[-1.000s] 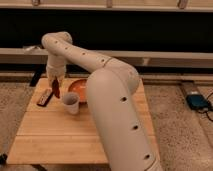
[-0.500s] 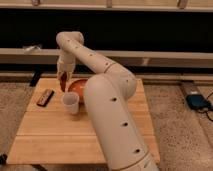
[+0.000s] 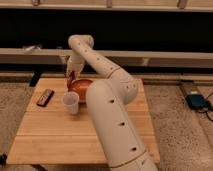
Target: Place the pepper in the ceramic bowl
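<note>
Now the gripper (image 3: 70, 76) hangs just left of the frame's center, directly over the back-left rim of the ceramic bowl (image 3: 82, 86). A second ago it was higher up, over the left side of the table (image 3: 75, 135), beside the dark bar (image 3: 45, 97); half a second ago it was already swinging toward the bowl. A slim dark red shape, the pepper (image 3: 71, 80), dangles from the gripper's tip, so the gripper appears clamped on it, with the pepper's lower end just above or at the bowl's edge. That means the carry looks nearly finished, and what remains is likely a small move inward over the bowl's hollow and a release. The white cup (image 3: 70, 102) stands just in front of the bowl, toward lower left, near enough that a drop off the rim could land by it. The bar lies well apart at left.
</note>
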### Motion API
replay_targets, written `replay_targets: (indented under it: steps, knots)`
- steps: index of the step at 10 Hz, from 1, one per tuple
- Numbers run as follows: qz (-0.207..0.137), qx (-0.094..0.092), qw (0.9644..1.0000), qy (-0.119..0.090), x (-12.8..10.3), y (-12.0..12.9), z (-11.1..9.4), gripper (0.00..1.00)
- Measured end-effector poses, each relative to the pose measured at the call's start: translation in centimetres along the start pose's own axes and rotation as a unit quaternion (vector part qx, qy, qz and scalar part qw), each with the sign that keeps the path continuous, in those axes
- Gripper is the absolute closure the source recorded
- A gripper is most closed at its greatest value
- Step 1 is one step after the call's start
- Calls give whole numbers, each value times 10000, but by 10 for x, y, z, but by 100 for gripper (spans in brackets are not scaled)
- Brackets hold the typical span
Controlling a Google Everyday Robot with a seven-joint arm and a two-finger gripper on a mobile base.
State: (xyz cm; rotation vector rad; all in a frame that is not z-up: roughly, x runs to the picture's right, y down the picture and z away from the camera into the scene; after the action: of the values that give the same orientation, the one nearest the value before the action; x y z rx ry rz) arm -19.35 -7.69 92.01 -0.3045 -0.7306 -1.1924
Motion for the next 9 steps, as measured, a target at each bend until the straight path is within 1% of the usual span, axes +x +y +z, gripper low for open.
replay_targets:
  steps: [1, 2, 3, 4, 5, 6, 8, 9]
  knots:
    - [-141, -18, 9999, 81, 0, 5, -1, 90]
    - [-286, -67, 9994, 189, 0, 12, -2, 79]
    - [-351, -102, 9990, 256, 0, 15, -3, 71]
    - [-473, -182, 9980, 368, 0, 21, -6, 59]
    - [-551, -232, 9973, 417, -1, 24, -6, 49]
    - [-590, -260, 9969, 447, -1, 28, -8, 42]
    - [-645, -322, 9962, 490, 1, 40, -9, 23]
    - [-678, -350, 9959, 491, 1, 43, -8, 20]
